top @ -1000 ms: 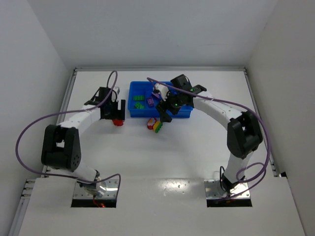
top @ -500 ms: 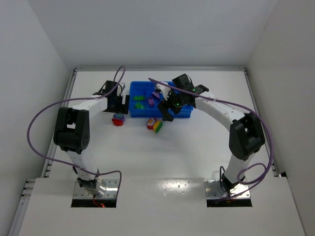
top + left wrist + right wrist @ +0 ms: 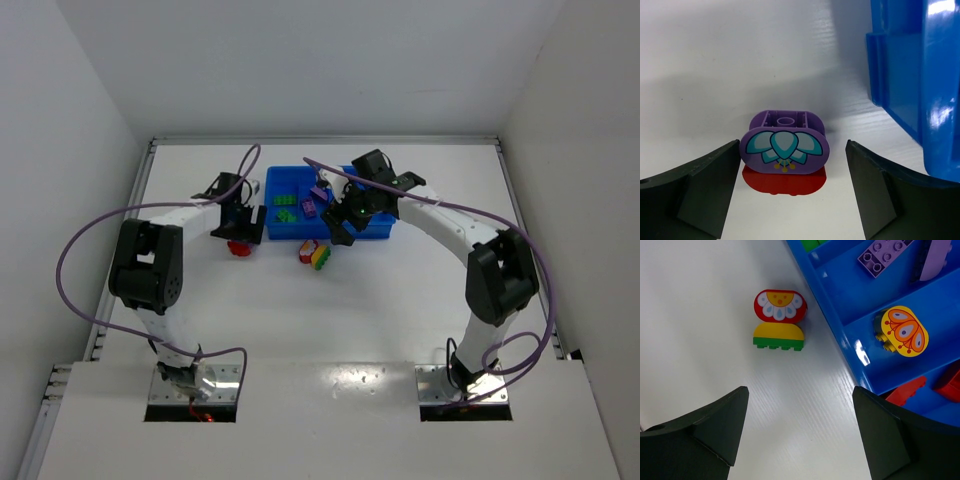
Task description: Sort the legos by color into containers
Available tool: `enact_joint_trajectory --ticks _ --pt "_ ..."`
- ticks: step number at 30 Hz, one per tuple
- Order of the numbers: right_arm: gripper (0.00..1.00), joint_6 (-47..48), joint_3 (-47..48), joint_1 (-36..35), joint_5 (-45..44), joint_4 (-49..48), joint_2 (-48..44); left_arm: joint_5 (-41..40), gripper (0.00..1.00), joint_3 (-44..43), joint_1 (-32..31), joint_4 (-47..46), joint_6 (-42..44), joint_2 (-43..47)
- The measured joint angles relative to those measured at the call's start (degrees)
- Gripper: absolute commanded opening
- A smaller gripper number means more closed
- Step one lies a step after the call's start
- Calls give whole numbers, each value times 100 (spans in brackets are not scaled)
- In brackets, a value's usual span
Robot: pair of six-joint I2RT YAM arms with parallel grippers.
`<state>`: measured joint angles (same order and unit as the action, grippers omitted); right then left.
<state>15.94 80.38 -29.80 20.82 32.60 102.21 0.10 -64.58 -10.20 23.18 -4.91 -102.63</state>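
While left gripper [image 3: 792, 150] straddles purple-on-red lego [image 3: 785, 125] wide (no contact) toward far edge of table [image 3: 400, 300], right gripper [image 3: 800, 390] gapes empty over near wall of blue tray [image 3: 850, 295].

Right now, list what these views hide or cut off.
- Left wrist: the purple brick covers most of the red brick; the tray runs off the right edge.
- Right wrist: a red piece and a lilac piece are cut by the frame edges.
- Top: the right arm hides the tray's right end.

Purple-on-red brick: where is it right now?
Left wrist view: the purple-on-red brick sits on the table inside the open left gripper, left of the blue tray.
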Motion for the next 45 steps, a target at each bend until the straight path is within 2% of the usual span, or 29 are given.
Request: enact_joint_trajectory --ticks 4,6,10,13,14,15,18,24,26,31,34,39,45 --pt "85 7 0 0 -31 0 0 33 84 26 -2 42 9 0" --pt "85 15 0 -2 -66 0 0 39 77 26 -4 39 17 0" --pt "85 37 0 -7 -129 0 0 66 72 24 -11 33 48 -4" --pt "85 50 0 -7 -138 0 0 83 61 13 -22 31 59 -28" --pt "85 57 0 -7 -138 0 0 87 55 4 -24 15 68 -35" --pt "85 59 0 -7 -138 -2 0 96 42 -4 -24 7 68 -44" --pt "85 59 0 -7 -164 -2 0 111 29 -9 -24 -7 70 -50" --pt "85 52 0 -7 -243 -50 2 319 29 -20 260 -24 -479 17" --pt "85 0 0 -7 -238 -136 0 339 26 -17 483 -50 -898 199" --pt "85 -522 35 -28 -120 -444 0 278 26 -35 831 -243 -2100 1019" --pt "85 -1165 33 -92 -33 -905 2 446 24 -208 887 -323 -2841 1233" --pt "85 -2562 -79 -236 33 -2203 -4 798 24 -417 933 -382 -3838 1235" --pt "80 -4249 173 -385 240 -3386 240 1084 23 -619 1014 -411 -4542 1235"
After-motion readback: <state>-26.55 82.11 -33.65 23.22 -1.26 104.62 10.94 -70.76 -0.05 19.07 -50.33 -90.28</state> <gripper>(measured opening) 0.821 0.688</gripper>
